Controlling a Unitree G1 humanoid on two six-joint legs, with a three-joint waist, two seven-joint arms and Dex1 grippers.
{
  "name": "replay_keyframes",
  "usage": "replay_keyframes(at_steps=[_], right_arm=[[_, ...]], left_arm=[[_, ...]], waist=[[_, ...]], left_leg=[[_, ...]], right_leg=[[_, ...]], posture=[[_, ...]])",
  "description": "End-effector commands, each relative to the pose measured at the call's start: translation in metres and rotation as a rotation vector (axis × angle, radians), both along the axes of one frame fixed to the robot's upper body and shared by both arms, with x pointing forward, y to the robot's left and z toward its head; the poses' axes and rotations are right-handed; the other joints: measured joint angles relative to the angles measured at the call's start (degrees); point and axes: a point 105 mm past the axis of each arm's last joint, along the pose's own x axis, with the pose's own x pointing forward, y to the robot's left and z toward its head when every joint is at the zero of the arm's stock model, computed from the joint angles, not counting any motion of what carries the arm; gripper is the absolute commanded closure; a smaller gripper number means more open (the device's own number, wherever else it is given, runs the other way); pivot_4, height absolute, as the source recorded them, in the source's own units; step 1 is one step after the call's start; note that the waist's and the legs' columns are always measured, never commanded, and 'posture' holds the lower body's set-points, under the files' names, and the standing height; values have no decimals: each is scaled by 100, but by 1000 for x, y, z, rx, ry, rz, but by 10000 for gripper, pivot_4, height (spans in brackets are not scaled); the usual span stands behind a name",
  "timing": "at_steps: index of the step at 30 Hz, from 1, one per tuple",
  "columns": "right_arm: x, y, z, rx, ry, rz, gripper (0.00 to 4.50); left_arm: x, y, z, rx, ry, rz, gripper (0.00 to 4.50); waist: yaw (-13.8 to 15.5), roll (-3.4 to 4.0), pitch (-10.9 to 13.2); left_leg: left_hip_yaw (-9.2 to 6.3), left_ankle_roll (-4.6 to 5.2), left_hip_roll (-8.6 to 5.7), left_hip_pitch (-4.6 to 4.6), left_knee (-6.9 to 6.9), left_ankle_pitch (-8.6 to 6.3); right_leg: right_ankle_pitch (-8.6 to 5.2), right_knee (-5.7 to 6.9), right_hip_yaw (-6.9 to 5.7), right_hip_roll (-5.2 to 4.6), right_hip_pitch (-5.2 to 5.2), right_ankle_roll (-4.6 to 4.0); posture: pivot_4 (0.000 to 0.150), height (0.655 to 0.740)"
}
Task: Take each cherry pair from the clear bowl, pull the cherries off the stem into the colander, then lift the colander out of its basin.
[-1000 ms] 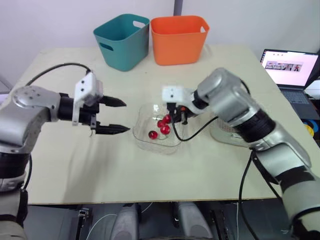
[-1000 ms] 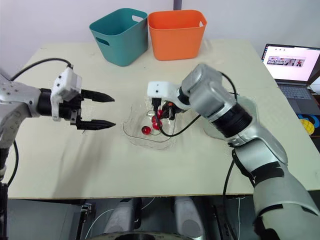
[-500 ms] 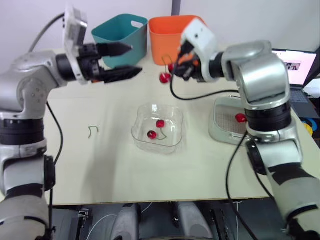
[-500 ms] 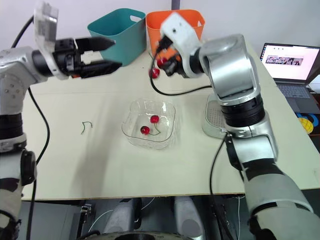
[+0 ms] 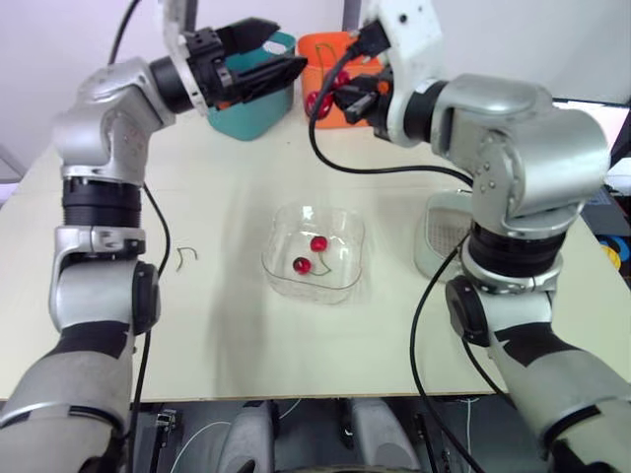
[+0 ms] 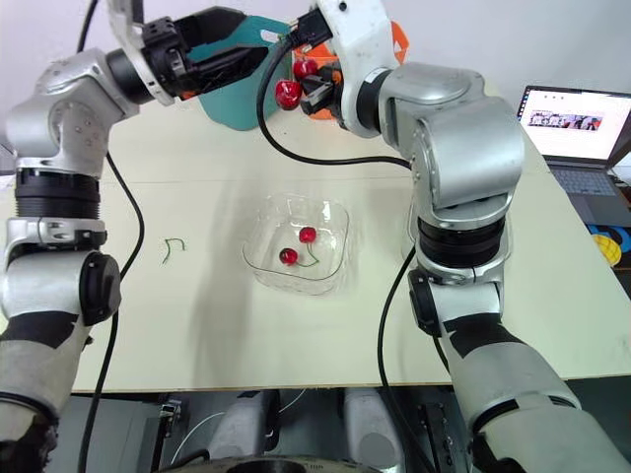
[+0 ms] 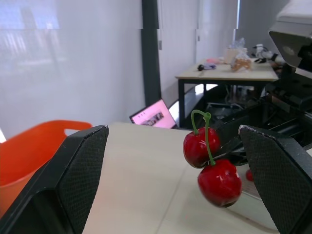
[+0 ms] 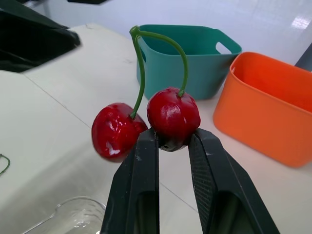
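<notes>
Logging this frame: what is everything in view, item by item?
table: one, beige, under everything
clear bowl: one, transparent, mid-table
cherry pair in bowl: one, red, green stem
held cherry pair: one, red, green stem, raised over the table's far side
bare stem: one, green, on table left of bowl
teal bin: one, far edge
orange bin: one, right of teal bin
colander: one, pale, right of bowl, partly behind right arm
laptop: one, open, beyond table's right edge
left hand: open, raised
right hand: shut on one cherry

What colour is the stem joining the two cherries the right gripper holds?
Green; the stem shows best in the right wrist view.
</notes>
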Motion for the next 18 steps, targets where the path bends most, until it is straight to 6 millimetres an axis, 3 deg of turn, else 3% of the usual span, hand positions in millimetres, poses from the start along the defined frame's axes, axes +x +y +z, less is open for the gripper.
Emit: replay_keyframes(at_steps=[1, 4, 9, 17, 18], right_arm=[[-8, 1, 11, 7, -56, 9, 39026], [-9, 2, 10, 5, -53, 9, 39026], [-9, 4, 5, 0, -38, 15, 39026], [-9, 6, 1, -2, -23, 21, 39026], [-10, 7, 0, -2, -22, 22, 39026]], left_arm=[[-6, -9, 12, 18, -41, -46, 3559], [-7, -18, 10, 31, -19, -90, 11310], [-7, -29, 11, 16, -9, -123, 11310], [-8, -30, 11, 8, -3, -136, 11310], [-8, -30, 10, 9, -1, -136, 13141]], waist=[[-19, 0, 0], [-27, 0, 0], [-27, 0, 0], [-27, 0, 0], [-26, 0, 0]], left_leg=[[-1, 0, 0, 0, 0, 0], [-2, 0, 0, 0, 0, 0], [-1, 0, 0, 0, 0, 0], [-2, 1, 0, 0, -1, 0], [-2, 1, 0, 0, -1, 0]], right_leg=[[0, 0, 0, 0, 0, 0], [0, 0, 0, 1, 0, 0], [0, 0, 0, 0, 0, 1], [-1, -1, 0, 1, 0, 1], [-1, -1, 0, 1, 0, 1]], posture=[[1500, 7400], [1500, 7400], [1500, 7400], [1500, 7400], [1500, 7400]])
